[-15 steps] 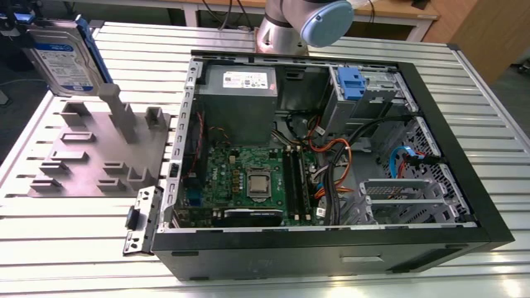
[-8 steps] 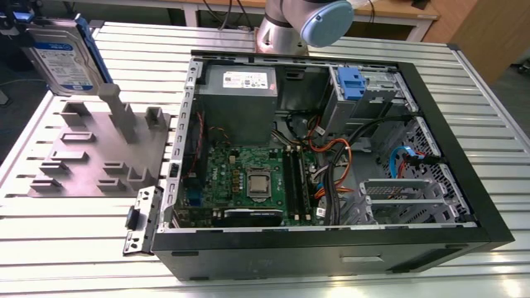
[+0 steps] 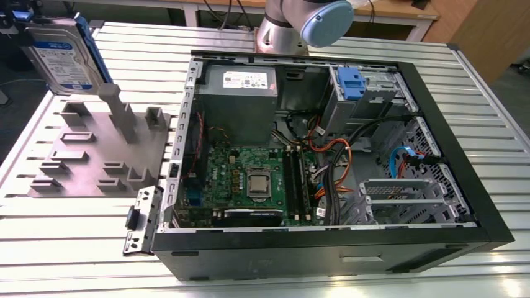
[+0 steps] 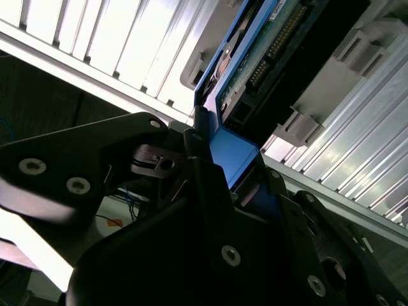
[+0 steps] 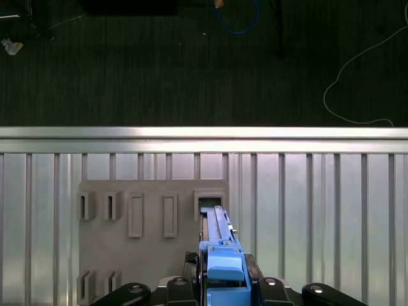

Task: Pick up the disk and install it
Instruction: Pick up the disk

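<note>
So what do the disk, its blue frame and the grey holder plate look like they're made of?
The disk looks bare silvery metal, slightly glossy, with a paper-like label. Its blue frame: smooth moulded plastic. The grey holder plate: matte, uniform grey, probably plastic.

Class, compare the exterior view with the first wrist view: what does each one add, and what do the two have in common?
Exterior view: the open computer case with its motherboard and power supply, plus the labelled face of the disk. First wrist view: the disk seen edge-on, its blue bracket clamped in the gripper, and the dark floor with cables beyond the table's edge. Shared: the disk held upright over the grey fixture plate on the slatted metal table.
</note>
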You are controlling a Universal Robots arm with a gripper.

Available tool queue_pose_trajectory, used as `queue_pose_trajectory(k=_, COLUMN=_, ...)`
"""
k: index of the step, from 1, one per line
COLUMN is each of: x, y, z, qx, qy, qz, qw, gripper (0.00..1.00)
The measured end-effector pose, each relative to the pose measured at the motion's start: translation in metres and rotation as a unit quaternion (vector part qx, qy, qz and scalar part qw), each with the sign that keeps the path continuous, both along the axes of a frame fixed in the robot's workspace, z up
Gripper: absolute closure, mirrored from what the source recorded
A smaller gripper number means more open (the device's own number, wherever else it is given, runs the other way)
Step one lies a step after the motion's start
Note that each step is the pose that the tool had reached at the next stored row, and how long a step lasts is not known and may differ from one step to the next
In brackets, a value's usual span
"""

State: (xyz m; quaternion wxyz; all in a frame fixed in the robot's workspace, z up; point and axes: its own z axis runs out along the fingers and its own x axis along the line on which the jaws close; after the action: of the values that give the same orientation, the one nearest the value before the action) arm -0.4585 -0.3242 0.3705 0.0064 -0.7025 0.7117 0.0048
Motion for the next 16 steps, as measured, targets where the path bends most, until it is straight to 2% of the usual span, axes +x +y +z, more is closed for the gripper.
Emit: queue_pose_trajectory(k=16, x=0.0000, y=0.0000, z=0.0035, qx=0.0000, qy=-0.0001, qz=0.000, qw=1.00000, gripper=0.63)
